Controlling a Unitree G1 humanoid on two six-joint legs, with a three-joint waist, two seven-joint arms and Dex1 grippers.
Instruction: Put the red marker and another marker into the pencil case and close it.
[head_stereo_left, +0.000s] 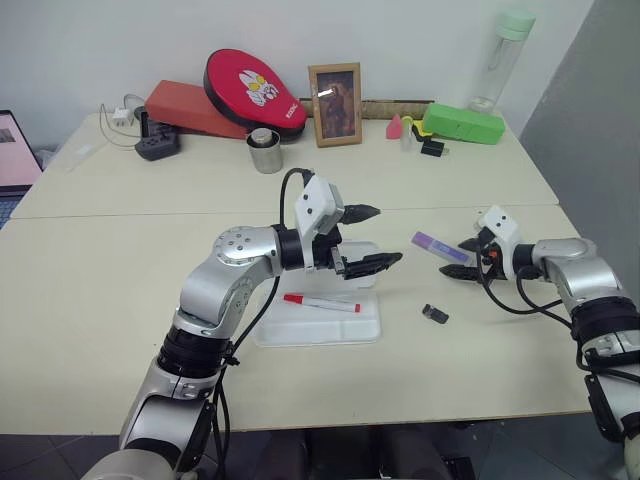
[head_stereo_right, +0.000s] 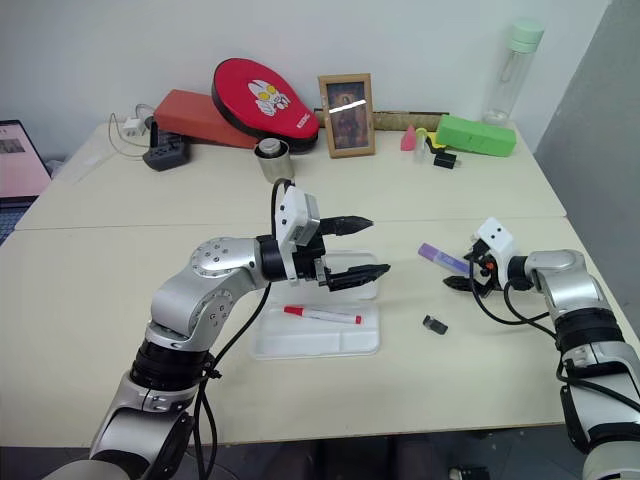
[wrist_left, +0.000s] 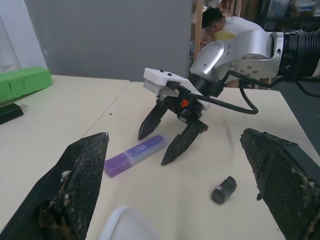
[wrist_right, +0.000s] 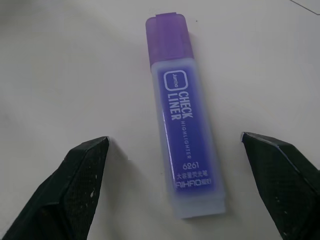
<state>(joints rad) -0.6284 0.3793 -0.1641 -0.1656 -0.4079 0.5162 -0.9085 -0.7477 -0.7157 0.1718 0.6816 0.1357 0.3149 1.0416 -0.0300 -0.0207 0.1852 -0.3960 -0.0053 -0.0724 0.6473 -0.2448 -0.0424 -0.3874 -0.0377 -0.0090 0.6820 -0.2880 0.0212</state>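
Purple marker (wrist_right: 186, 125) flat on table, between spread right gripper (wrist_right: 180, 200) fingers, untouched.

On the cream table (head_stereo_left: 120, 300), a white pencil case (head_stereo_left: 368, 330) holds a white red marker (head_stereo_left: 321, 303) with red ends, at three o'clock lies a translucent purple marker (wrist_right: 185, 135) with white lettering, and a small black object (head_stereo_left: 435, 314).

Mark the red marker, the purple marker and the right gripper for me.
red marker (head_stereo_left: 321, 303), left eye view, middle of its white barrel.
purple marker (wrist_right: 186, 130), right wrist view, its printed label.
right gripper (wrist_left: 165, 137), left wrist view, midway between its fingertips.
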